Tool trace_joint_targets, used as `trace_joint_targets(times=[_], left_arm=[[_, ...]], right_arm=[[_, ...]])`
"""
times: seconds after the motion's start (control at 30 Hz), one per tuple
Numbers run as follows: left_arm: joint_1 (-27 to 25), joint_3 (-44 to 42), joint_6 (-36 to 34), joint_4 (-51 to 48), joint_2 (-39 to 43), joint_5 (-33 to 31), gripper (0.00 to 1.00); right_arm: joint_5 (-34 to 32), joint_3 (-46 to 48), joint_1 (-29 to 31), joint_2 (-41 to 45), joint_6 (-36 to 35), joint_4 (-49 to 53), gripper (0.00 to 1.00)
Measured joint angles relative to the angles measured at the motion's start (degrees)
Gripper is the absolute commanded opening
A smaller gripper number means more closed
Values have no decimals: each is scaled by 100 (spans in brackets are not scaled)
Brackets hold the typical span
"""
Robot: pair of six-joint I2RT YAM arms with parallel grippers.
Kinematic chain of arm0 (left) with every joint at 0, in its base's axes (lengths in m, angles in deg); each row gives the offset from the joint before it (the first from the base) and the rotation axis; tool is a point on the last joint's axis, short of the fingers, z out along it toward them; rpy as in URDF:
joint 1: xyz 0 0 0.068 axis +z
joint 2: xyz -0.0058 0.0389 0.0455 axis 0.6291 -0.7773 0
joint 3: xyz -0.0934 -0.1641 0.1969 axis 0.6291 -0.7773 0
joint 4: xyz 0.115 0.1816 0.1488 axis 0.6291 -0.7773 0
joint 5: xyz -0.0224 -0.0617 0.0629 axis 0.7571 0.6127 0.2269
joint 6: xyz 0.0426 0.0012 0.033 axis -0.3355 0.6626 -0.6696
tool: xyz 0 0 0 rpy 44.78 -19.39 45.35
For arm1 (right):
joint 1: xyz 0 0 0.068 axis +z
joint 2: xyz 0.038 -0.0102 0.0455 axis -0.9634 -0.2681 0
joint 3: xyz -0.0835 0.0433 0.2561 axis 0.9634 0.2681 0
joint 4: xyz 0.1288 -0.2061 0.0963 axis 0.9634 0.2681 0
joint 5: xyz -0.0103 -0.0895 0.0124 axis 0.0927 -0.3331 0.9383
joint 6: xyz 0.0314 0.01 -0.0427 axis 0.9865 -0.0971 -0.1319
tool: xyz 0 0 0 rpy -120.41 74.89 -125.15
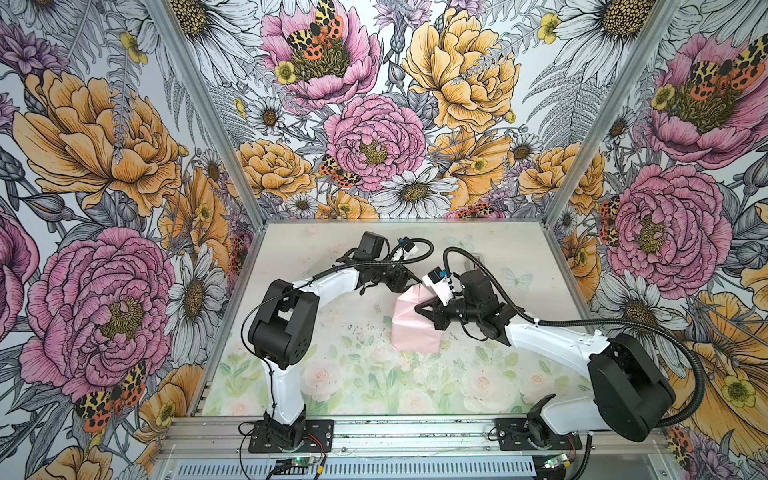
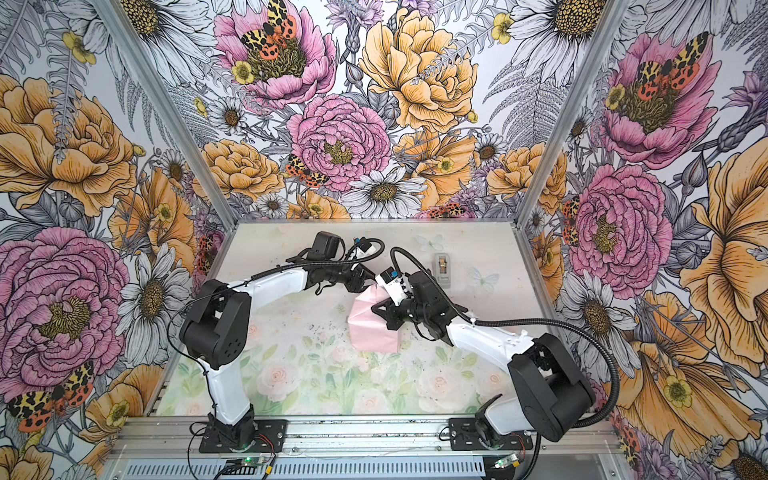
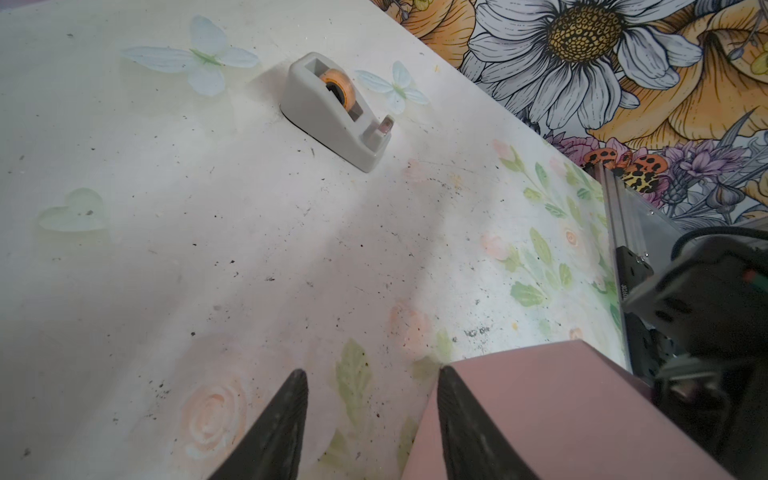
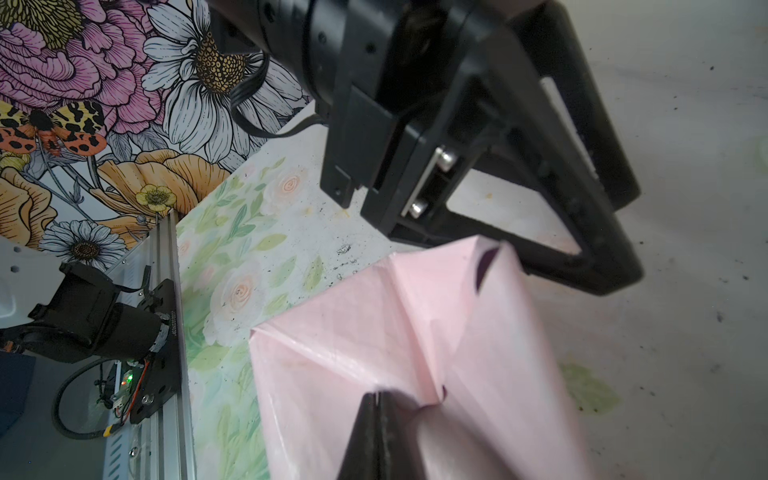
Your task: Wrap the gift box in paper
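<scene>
Paper (image 1: 413, 328) pink, tented; right tool (image 4: 376, 399) closed, tips on paper; left tool (image 3: 370, 370) half-open, 1 finger (image 3: 461, 415) against paper.

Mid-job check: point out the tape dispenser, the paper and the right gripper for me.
tape dispenser (image 3: 320, 116): left wrist view, on its grey body beside the roll.
the paper (image 4: 353, 332): right wrist view, on its pale pink folded face.
right gripper (image 4: 376, 397): right wrist view, where its closed fingertips meet.

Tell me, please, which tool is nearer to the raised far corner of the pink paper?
Left. The left tool, open, has one finger at that corner of the paper. The right tool, shut, is over the folds near the paper's middle.
</scene>
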Motion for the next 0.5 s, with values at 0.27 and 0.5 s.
trace_joint_targets(times=[0.27, 0.5], left_arm=[[-33, -85, -199, -22, 177, 245, 52], [-59, -262, -393, -120, 348, 426, 52]], right_arm=[[2, -2, 0, -44, 0, -70, 0], [0, 0, 0, -44, 0, -68, 0]])
